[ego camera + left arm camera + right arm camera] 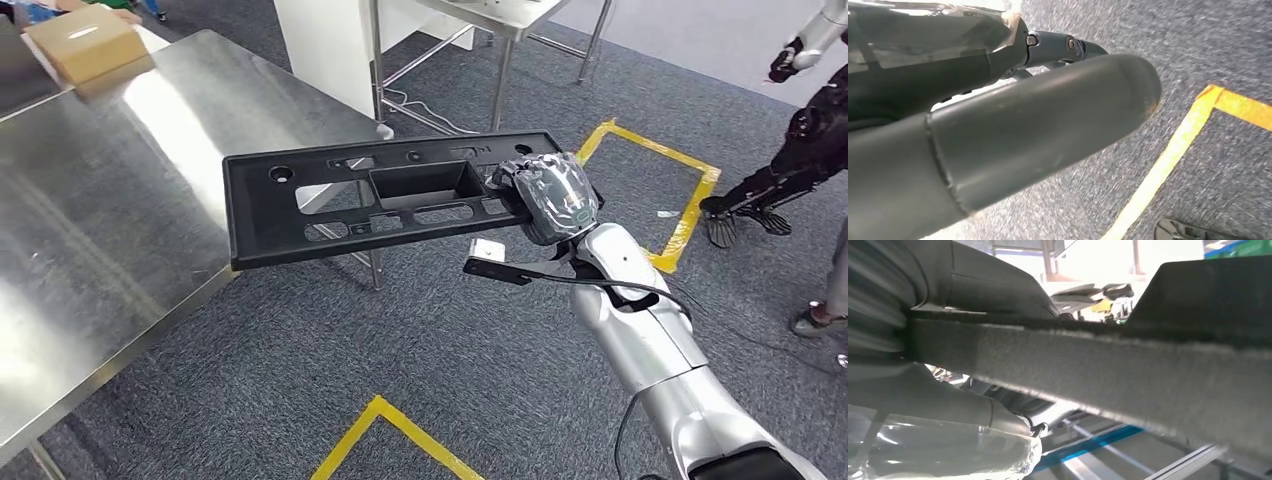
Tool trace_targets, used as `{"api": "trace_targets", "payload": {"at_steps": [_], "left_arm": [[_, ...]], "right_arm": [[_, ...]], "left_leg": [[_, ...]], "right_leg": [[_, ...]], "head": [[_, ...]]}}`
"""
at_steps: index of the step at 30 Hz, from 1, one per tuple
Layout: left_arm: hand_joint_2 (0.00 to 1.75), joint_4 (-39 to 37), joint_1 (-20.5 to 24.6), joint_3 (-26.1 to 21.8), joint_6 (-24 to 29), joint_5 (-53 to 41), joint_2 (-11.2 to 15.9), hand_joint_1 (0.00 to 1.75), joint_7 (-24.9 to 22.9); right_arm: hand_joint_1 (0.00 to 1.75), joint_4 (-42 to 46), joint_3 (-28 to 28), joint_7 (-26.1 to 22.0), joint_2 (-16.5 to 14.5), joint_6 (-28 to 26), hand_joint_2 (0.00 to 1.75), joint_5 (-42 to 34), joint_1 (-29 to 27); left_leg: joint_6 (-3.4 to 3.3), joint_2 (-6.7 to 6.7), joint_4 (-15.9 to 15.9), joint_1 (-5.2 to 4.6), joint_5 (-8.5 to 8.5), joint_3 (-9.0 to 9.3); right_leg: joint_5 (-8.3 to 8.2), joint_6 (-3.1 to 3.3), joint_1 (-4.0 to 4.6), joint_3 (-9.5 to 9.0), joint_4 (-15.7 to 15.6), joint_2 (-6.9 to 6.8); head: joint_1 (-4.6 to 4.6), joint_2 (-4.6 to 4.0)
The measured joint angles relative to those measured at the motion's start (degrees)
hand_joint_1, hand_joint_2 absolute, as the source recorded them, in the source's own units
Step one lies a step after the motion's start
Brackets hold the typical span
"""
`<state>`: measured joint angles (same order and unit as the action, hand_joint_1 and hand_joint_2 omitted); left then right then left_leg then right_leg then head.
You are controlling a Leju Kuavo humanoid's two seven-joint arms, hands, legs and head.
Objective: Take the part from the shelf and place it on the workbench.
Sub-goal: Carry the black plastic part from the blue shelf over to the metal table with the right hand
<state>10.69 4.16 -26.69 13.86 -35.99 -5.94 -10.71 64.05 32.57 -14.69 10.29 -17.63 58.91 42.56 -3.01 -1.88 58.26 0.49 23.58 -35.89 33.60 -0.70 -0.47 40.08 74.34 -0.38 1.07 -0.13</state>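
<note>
While the right hand [553, 196] grips the right end of the long black part [380, 195], the part sticks out flat to the left, in the middle of the head view. Its left end hangs over the edge of the shiny metal workbench [110, 190], which fills the upper left of the frame. The rest of the part is above the grey carpet floor [330, 370]. I cannot tell if the part touches the workbench.

A brown box [85, 42] sits on the workbench at the far upper left. Yellow tape lines [690, 190] mark the floor at the right and at the bottom.

Seen from the left wrist, the left hand [1013, 125] hangs over the grey floor, and it is wide open.
</note>
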Motion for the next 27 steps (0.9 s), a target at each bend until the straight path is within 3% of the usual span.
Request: {"api": "trace_targets", "payload": {"at_steps": [1,2,4,5,7,9,11,13,15,16,17,18,20,22,24,25,27], "left_arm": [[0.00,0.0,-0.1,0.0,0.0,0.0,-0.1,0.00,0.0],[0.00,0.0,-0.1,0.0,-0.1,0.0,-0.1,0.00,0.0],[0.00,0.0,-0.2,0.0,-0.1,0.0,-0.2,0.00,0.0],[0.00,0.0,-0.2,0.0,-0.1,0.0,-0.2,0.00,0.0],[0.00,0.0,-0.2,0.0,-0.1,0.0,-0.2,0.00,0.0],[0.00,0.0,-0.5,0.0,-0.1,0.0,-0.2,0.00,0.1],[0.00,0.0,-0.7,0.0,-0.1,0.0,-0.2,0.00,0.4],[0.00,0.0,-0.6,0.0,-0.1,-0.1,-0.3,0.00,0.6],[0.00,0.0,-0.4,0.0,-0.1,-0.1,-0.3,0.00,0.8],[0.00,0.0,-0.4,0.0,-0.1,-0.1,-0.3,0.00,0.8],[0.00,0.0,-0.4,0.0,-0.1,-0.1,-0.3,0.00,0.9],[0.00,0.0,-0.4,0.0,-0.1,-0.1,-0.3,0.00,0.9],[0.00,0.0,-0.3,0.0,0.0,-0.1,-0.2,0.00,0.9],[0.00,0.0,-0.1,0.0,0.0,-0.1,-0.1,0.00,1.0],[0.00,0.0,-0.2,0.0,0.0,-0.2,-0.2,0.00,1.0],[0.00,0.0,-0.2,0.0,0.0,-0.2,-0.2,0.00,1.0],[0.00,0.0,-0.2,0.0,0.0,-0.2,-0.2,0.00,1.0]], "right_arm": [[1.69,-0.1,0.0,0.0,0.1,0.0,1.75,0.1,-0.3],[1.69,-0.1,-0.1,0.0,0.2,0.0,1.75,0.2,-0.4],[1.69,-0.1,-0.2,-0.1,0.3,0.0,1.75,0.3,-0.5],[1.69,-0.1,-0.4,-0.2,0.3,0.0,1.75,0.3,-0.5],[1.69,-0.1,-0.5,-0.2,0.3,-0.1,1.75,0.3,-0.5],[1.69,-0.1,-0.5,-0.3,0.1,-0.1,1.75,0.5,-0.4],[1.69,-0.1,-0.6,-0.3,0.0,-0.1,1.75,0.6,-0.4],[1.69,-0.1,-0.7,-0.4,-0.1,0.0,1.75,0.6,-0.4],[1.69,-0.1,-0.8,-0.5,0.0,0.0,1.75,0.8,-0.5],[1.69,-0.1,-0.8,-0.5,0.0,0.0,1.75,0.8,-0.6],[1.69,-0.1,-0.7,-0.6,0.0,0.0,1.75,0.9,-0.7],[1.69,-0.1,-0.8,-0.6,-0.1,0.0,1.75,1.0,-0.7],[1.69,-0.1,-0.8,-0.7,-0.1,0.0,1.75,1.1,-0.6],[1.69,-0.1,-0.9,-0.7,-0.1,0.0,1.75,1.1,-0.5],[1.69,-0.1,-0.9,-0.7,-0.2,0.0,1.75,1.1,-0.5],[1.69,-0.1,-0.9,-0.7,-0.2,0.0,1.75,1.1,-0.6],[1.69,0.0,-1.0,-0.7,-0.2,0.0,1.75,1.1,-0.6]], "left_leg": [[0.06,-0.82,0.0,0.04,-0.05,-0.01],[0.17,-1.60,0.1,0.10,-0.11,0.00],[0.67,-3.06,0.2,0.22,-0.18,-0.11],[1.05,-3.66,0.4,0.22,-0.23,-0.29],[1.91,-4.61,0.4,0.18,-0.47,-0.82],[2.53,-5.17,0.3,0.37,-0.74,-1.22],[2.99,-3.06,2.3,0.37,0.65,-2.28],[3.34,0.21,8.7,0.29,4.25,-5.25],[3.51,1.34,15.5,0.34,6.97,-8.37],[3.48,1.49,16.5,0.33,6.98,-8.78],[3.36,1.65,15.5,0.31,6.08,-8.12],[3.10,2.12,12.4,0.25,4.49,-6.34],[2.29,4.67,4.9,-0.24,1.83,-2.12],[1.59,6.15,1.4,-0.83,1.18,-0.36],[1.08,4.95,0.9,-0.93,1.01,-0.41],[0.77,4.31,0.6,-0.80,0.77,-0.32],[0.03,3.03,0.1,-0.38,0.22,-0.10]], "right_leg": [[-0.33,-0.46,-0.19,0.14,0.2,0.07],[-1.46,-1.05,-0.42,-0.75,-1.8,0.19],[-4.62,-2.23,-1.12,-4.45,-9.7,1.61],[-5.76,-2.39,-1.28,-5.89,-12.9,2.32],[-6.49,-1.97,-1.16,-6.92,-15.3,2.95],[-6.81,-1.20,-1.10,-6.92,-15.3,1.95],[-7.06,-0.36,-1.26,-6.95,-15.5,0.99],[-7.08,0.43,-1.01,-6.95,-15.6,-0.14],[-7.00,0.81,-0.66,-6.93,-15.6,-1.45],[-6.95,0.87,-0.54,-6.93,-15.6,-2.09],[-6.92,0.91,-0.44,-6.95,-15.6,-2.71],[-6.89,0.93,-0.35,-6.99,-15.6,-3.32],[-6.77,0.84,0.07,-7.06,-15.5,-4.40],[-6.59,0.58,0.52,-7.11,-15.6,-5.49],[-6.40,0.21,0.78,-7.23,-15.7,-6.56],[-6.11,-0.03,0.76,-7.13,-15.3,-6.07],[-4.35,-0.22,0.57,-5.64,-12.0,-3.19]], "head": [[-0.01,0.00],[0.00,0.00],[-0.02,0.00],[0.00,0.00],[0.09,0.00],[0.15,0.00],[0.42,0.00],[0.79,0.00],[0.87,0.00],[0.89,0.00],[0.90,0.00],[0.90,0.00],[0.89,0.00],[0.80,0.00],[0.73,0.00],[0.70,0.00],[0.59,0.00]]}}
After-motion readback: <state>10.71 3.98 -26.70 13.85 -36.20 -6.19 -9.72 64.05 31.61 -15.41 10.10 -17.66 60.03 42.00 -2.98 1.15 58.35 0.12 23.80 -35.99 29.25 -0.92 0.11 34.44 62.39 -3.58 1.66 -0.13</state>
